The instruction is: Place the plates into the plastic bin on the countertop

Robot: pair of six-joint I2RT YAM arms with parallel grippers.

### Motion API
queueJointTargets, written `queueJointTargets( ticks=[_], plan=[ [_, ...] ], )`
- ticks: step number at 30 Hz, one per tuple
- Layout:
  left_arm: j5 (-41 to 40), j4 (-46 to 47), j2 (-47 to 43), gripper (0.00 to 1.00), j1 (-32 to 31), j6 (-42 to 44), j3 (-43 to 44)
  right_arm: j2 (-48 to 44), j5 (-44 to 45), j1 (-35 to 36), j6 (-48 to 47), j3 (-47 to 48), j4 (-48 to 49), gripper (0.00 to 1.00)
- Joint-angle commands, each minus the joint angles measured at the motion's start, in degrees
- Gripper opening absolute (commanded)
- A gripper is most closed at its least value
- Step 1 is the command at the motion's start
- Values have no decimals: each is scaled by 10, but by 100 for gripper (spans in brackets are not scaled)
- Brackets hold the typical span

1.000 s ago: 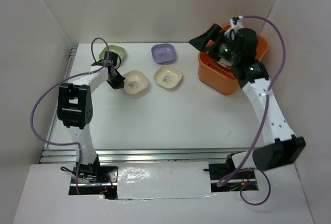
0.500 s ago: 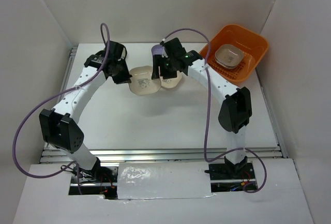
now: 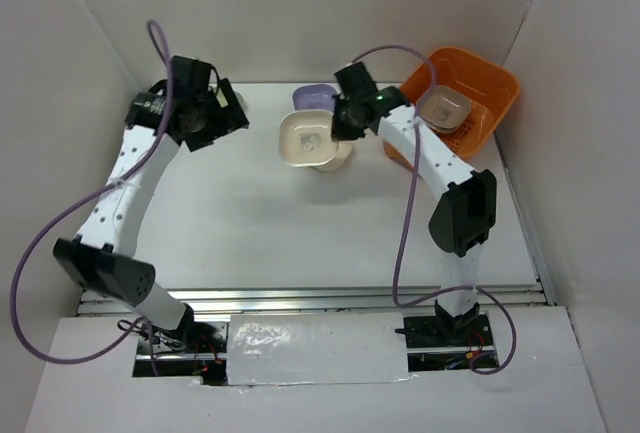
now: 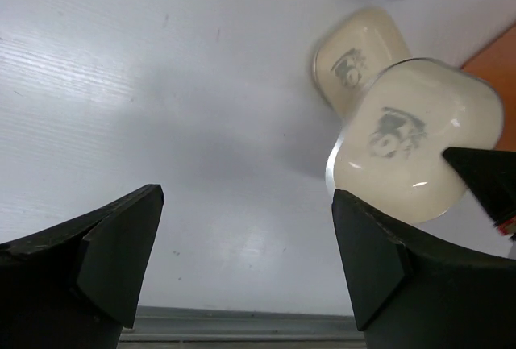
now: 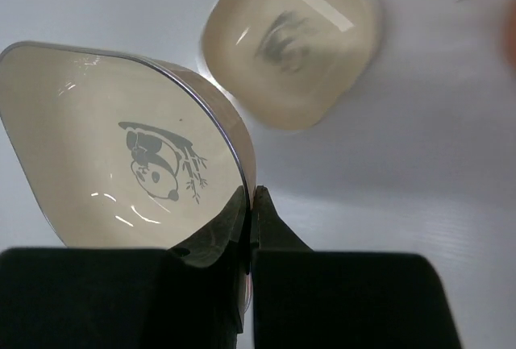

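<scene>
Bench (image 3: 300,223) plain white. Left cream plate (image 5: 121,147) glossy, with a dark grey figure print at centre. Right cream plate (image 5: 290,43) the same cream, with a blurred grey print. Far lilac plate (image 3: 312,99) unmarked from here. Plastic bin (image 3: 495,88) bright orange, holding a brown plate (image 3: 443,108). Left arm (image 3: 120,183) and right arm (image 3: 430,153) white with black joints. Cables (image 3: 40,243) purple.

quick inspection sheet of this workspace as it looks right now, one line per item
surface: white countertop, metal rail along its near edge
job's things: orange plastic bin at far right with a brownish plate inside; lifted cream plate off the surface; second cream plate and lilac plate lying on the surface
clutter: nothing seen
grippers: left gripper open, holding nothing; right gripper shut on the lifted cream plate's rim
cables: purple cables loop from each arm, none touching a plate
surroundings: white panel walls on three sides
</scene>
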Motion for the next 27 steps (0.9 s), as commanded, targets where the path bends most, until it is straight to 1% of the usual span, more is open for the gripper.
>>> queueJointTargets(
  ticks=[1, 2, 3, 4, 5, 8, 10, 11, 14, 17, 21, 25, 27],
  plan=[
    [-71, -2, -108, 99, 20, -39, -4, -73, 78, -110, 45, 59, -49, 0],
    [-70, 16, -125, 99, 23, -33, -22, -80, 81, -163, 50, 59, -50, 0],
    [-58, 49, -152, 99, 27, -27, -39, -91, 79, -192, 59, 60, -50, 0],
    [-49, 63, -162, 99, 28, -21, -71, -94, 76, -219, 61, 60, -41, 0],
    [-35, 76, -168, 99, 29, -14, -85, -95, 71, -270, 63, 60, -34, 0],
    [20, 100, -163, 99, 32, 9, -132, -81, 48, -358, 63, 47, 26, 0],
    [50, 113, -157, 99, 31, 15, -163, -34, 49, -387, 64, 88, 27, 0],
    [57, 117, -155, 99, 31, 22, -174, -17, 46, -410, 64, 133, 22, 0],
    [78, 128, -162, 99, 34, 33, -211, 79, 45, -434, 53, 218, 5, 0],
    [95, 135, -176, 99, 36, 54, -228, 125, 36, -451, 33, 262, 5, 1],
    [100, 130, -172, 99, 41, 76, -226, 147, 21, -456, 26, 252, 37, 4],
    [109, 120, -145, 99, 43, 82, -207, 167, 0, -454, 27, 249, 52, 4],
    [111, 122, -131, 99, 42, 82, -201, 170, -5, -451, 29, 234, 70, 8]
  ],
)
